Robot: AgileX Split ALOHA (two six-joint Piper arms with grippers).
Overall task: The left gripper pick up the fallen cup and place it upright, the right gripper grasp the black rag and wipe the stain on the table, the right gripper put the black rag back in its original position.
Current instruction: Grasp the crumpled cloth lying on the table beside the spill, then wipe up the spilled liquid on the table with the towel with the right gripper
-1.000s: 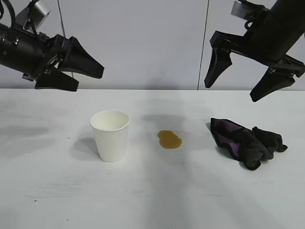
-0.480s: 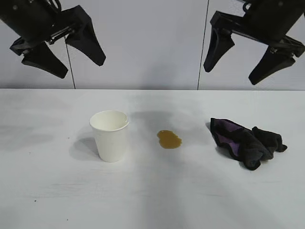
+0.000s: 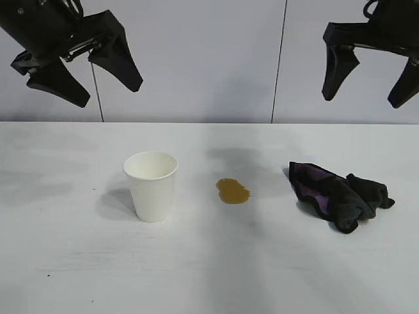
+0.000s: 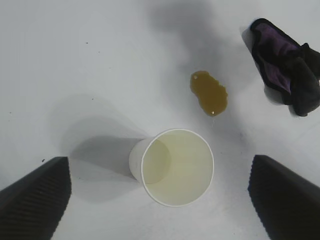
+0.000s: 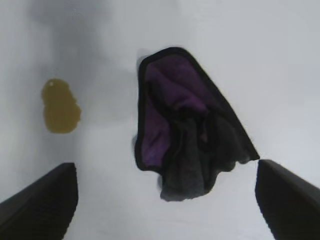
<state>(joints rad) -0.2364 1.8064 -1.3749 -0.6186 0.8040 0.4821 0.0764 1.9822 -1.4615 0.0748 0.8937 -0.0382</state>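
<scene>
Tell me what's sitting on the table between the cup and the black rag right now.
Only the stain, a small yellowish-brown puddle, lies between the upright cup and the black rag. It touches neither. The exterior view shows this best.

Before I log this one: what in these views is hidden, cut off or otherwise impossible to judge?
- Right gripper: the exterior view's top and right edges crop its arm.
- Left gripper: its arm runs off the exterior view's top-left corner.
- Crumpled black rag with purple lining: its own folds hide its underside in every view.
- White paper cup: far wall unseen in exterior view.
- Yellowish-brown stain: depth unreadable.
</scene>
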